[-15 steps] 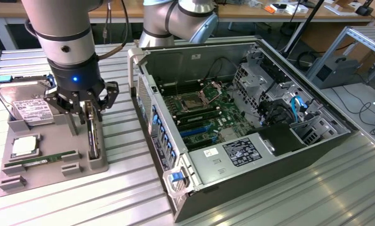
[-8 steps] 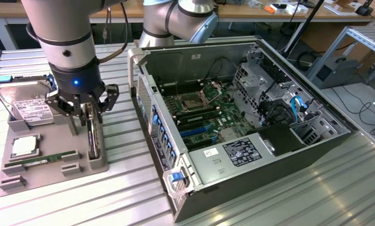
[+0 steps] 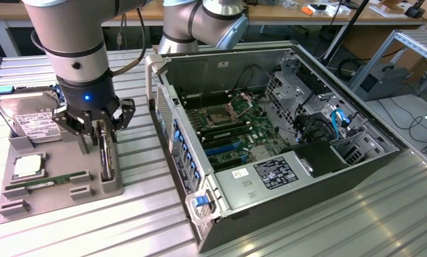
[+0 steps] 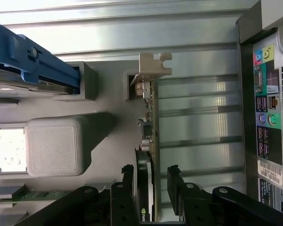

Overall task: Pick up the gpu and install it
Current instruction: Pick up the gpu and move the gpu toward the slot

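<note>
Partly open, the gripper (image 3: 103, 135) is being held low over the grey fixture tray (image 3: 56, 206) on the exterior view's left. Its two black fingers (image 4: 128, 176) are being carried on either side of the gpu (image 3: 106, 160), with a gap showing at each side, so nothing is being gripped.

Going from the exterior view's left, a silver hard drive (image 3: 33, 120) with a white label is being propped on edge in a blue-edged carrier (image 4: 37, 61) at the tray's far corner. Just in front of it, a square processor (image 3: 27, 166) is being cradled flat in a pocket. Nearer the front, a long green memory stick (image 3: 52, 181) is being held on edge between low blocks.

At the tray's right side, the gpu is being stood upright on its long edge in a narrow slot, directly beneath the gripper. In the wrist view the gpu (image 4: 151, 117) is being seen edge-on as a thin green board. Its black cooler block (image 4: 142, 181) is being flanked by the fingers, and its metal end bracket (image 4: 153, 66) is being shown at the end away from them.

Further to the exterior view's right, just beside the tray, an open computer case (image 3: 306, 214) is being supported on its side by the ribbed metal table (image 3: 328, 235). Its motherboard (image 3: 231, 128) is being exposed upward.
</note>
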Robot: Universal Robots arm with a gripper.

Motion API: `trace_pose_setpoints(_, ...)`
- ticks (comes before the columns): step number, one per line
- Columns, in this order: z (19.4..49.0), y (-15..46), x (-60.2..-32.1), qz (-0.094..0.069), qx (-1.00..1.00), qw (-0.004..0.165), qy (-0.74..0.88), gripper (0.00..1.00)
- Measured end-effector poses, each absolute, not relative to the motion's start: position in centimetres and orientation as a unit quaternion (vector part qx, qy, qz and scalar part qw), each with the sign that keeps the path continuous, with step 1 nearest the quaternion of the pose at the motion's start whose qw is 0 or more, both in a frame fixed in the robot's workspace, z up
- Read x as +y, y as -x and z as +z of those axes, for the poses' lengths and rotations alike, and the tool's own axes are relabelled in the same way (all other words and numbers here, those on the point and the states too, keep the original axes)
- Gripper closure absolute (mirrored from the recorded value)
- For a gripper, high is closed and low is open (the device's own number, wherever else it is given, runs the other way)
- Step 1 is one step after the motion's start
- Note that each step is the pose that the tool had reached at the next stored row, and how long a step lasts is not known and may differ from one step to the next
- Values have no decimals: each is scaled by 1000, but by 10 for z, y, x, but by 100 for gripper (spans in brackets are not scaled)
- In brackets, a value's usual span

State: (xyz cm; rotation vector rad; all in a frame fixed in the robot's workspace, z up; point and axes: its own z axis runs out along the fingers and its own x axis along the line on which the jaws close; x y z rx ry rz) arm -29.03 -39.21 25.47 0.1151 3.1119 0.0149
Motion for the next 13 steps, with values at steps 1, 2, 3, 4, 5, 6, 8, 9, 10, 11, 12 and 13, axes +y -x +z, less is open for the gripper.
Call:
trace_pose_setpoints(1, 254, 290, -392, 5, 999, 14, -37, 58)
trace_pose_setpoints(2, 253, 291, -392, 5, 999, 14, -37, 58)
trace_pose_setpoints(3, 252, 291, -392, 5, 999, 14, -37, 58)
trace_pose_setpoints(4, 250, 291, -392, 5, 999, 14, -37, 58)
trace_pose_setpoints(5, 249, 291, -392, 5, 999, 14, -37, 58)
trace_pose_setpoints(6, 249, 291, -392, 5, 999, 14, -37, 58)
trace_pose_setpoints(8, 247, 291, -392, 5, 999, 14, -37, 58)
trace_pose_setpoints(9, 245, 291, -392, 5, 999, 14, -37, 58)
trace_pose_setpoints(10, 243, 291, -392, 5, 999, 14, -37, 58)
trace_pose_setpoints(11, 242, 291, -392, 5, 999, 14, -37, 58)
trace_pose_setpoints(12, 242, 291, -392, 5, 999, 14, -37, 58)
trace_pose_setpoints(13, 242, 291, -392, 5, 999, 14, -37, 58)
